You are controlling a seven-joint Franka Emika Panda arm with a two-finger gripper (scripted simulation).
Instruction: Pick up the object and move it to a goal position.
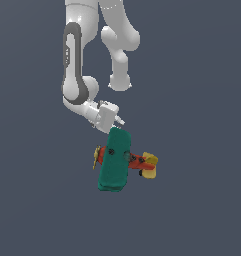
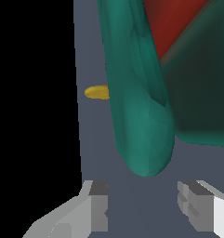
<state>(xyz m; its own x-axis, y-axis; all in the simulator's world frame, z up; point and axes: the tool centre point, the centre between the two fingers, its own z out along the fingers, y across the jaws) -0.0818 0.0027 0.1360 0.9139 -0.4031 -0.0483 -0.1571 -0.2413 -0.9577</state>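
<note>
1. One small toy biplane (image 1: 114, 161), with two broad teal-green wings, a red fuselage, a yellow tail and a yellow propeller, sits near the middle of the exterior view on the flat grey-blue worktop (image 1: 192, 210).
2. Its wings run up and down in that view; the propeller points to the exterior view's left and the yellow tail to the exterior view's right.
3. In the wrist view the same toy biplane (image 2: 141, 116) fills much of the picture: a rounded teal wing edge hangs in the middle, the red fuselage shows behind it, and a small yellow piece pokes out beside the wing.
4. The white pincer (image 1: 113, 121) of the arm is just at the upper wing tip in the exterior view, tilted toward it; whether it touches the wing cannot be told there.
5. In the wrist view the pincer (image 2: 142, 211) has its two grey fingers spread apart, with bare worktop (image 2: 92, 139) showing between them.
6. The rounded wing tip lies just ahead of the gap between the fingers, and nothing is pinched.
7. The white jointed robot arm (image 1: 79, 75) comes down from the upper part of the exterior view to the pincer.
</note>
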